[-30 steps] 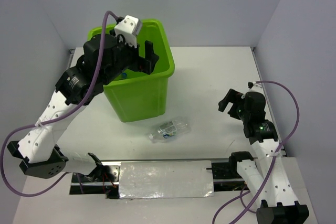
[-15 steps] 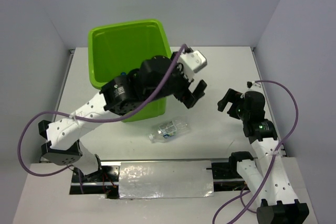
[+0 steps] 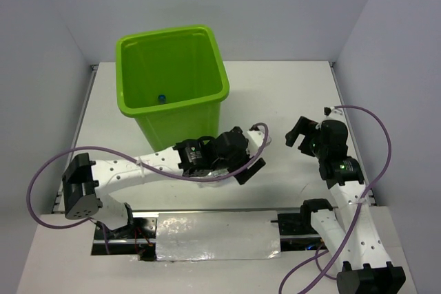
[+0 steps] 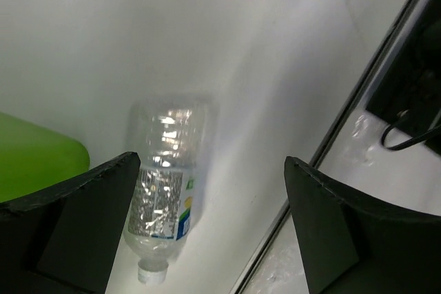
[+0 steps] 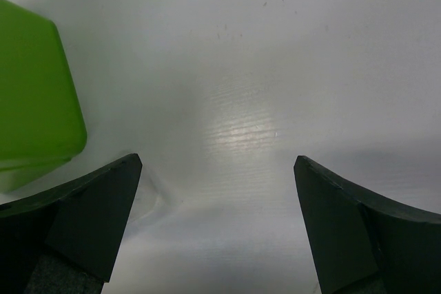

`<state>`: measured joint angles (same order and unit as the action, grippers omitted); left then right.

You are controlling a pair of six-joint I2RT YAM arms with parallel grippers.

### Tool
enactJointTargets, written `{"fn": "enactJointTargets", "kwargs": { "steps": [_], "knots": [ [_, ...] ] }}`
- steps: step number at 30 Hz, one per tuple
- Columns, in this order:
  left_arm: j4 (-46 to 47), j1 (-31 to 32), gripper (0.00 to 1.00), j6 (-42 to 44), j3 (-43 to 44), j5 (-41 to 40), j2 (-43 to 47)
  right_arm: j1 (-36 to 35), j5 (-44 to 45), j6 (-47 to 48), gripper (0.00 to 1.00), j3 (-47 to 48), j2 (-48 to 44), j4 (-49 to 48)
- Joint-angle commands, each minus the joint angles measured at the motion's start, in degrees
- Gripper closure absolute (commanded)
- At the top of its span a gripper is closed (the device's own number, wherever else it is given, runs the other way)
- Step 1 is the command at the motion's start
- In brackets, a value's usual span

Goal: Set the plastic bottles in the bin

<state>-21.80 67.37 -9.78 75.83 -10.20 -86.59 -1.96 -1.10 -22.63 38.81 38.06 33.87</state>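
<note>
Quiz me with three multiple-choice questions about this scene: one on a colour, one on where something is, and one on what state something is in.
1. What colour is the bin?
A red; B lime green; C blue.
2. Where is the bottle that the left wrist camera sees?
A lying on the table under the left gripper; B standing upright on its cap; C perched on top of an arm.
3. How is the right gripper set?
A shut on a cap; B shut on nothing; C open, holding nothing.

Answers:
1 B: its walls are bright green.
2 A: it lies on its side below the spread jaws, not clamped.
3 C: its jaws stand wide apart over bare table.
</note>
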Motion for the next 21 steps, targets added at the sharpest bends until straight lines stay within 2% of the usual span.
{"fn": "enactJointTargets", "kwargs": {
  "steps": [1, 5, 10, 14, 21],
  "knots": [
    [7.21, 0.21, 0.01, -3.05, -4.8, -3.4, 2.03, 0.55, -0.21, 0.48, 0.0, -0.84, -0.18, -2.31],
    [9.93, 0.21, 0.01, -4.19, -11.3, -8.42, 2.12, 0.55, -0.57, 0.57, 0.0, -0.84, -0.45, -2.31],
    [11.6, -0.66, 0.01, -3.93, -14.83, -14.23, 0.2, 0.55, -0.65, 0.57, 0.0, -1.01, -0.62, -2.4],
    [12.4, -1.89, 0.01, -4.54, -16.15, -14.15, -1.48, 0.64, -0.57, 0.48, 0.0, -1.01, -0.62, -2.31],
    [15.12, -3.48, 0.01, -6.91, -19.4, -7.74, -3.67, 0.81, -0.3, 0.4, 0.0, -1.01, -0.36, -2.31]
  ]
}}
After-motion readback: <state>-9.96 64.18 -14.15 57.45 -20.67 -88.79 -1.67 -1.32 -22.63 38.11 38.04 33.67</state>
